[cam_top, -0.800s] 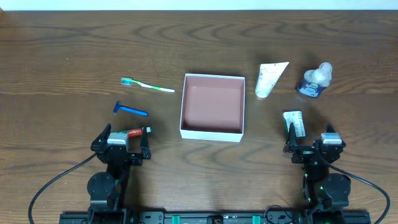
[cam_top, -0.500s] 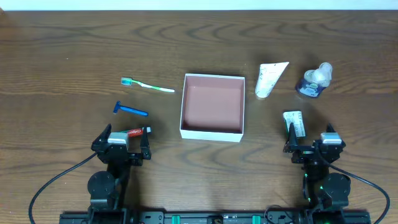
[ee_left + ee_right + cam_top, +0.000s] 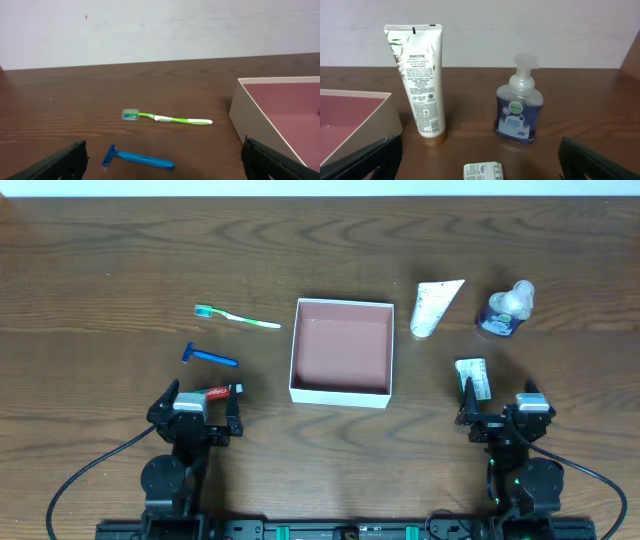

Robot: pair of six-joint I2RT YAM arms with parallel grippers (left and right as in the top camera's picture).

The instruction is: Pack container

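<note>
Left tool (image 3: 196, 406) and right tool (image 3: 498, 416) both sit at the near edge with jaws spread wide, gripping nothing. A red tube (image 3: 217, 392) lies right by the left one's tips and a small white pack (image 3: 472, 377) just ahead of the right one's; can't tell if either touches. Container (image 3: 340, 350) is mid-surface, lidless, on dark wood surface (image 3: 100, 260), with green toothbrush (image 3: 238, 317) and blue razor (image 3: 210, 357) to its left, white tube (image 3: 432, 307) and soap pump bottle (image 3: 505, 310) to its right, and a pale wall (image 3: 160, 25) behind.
</note>
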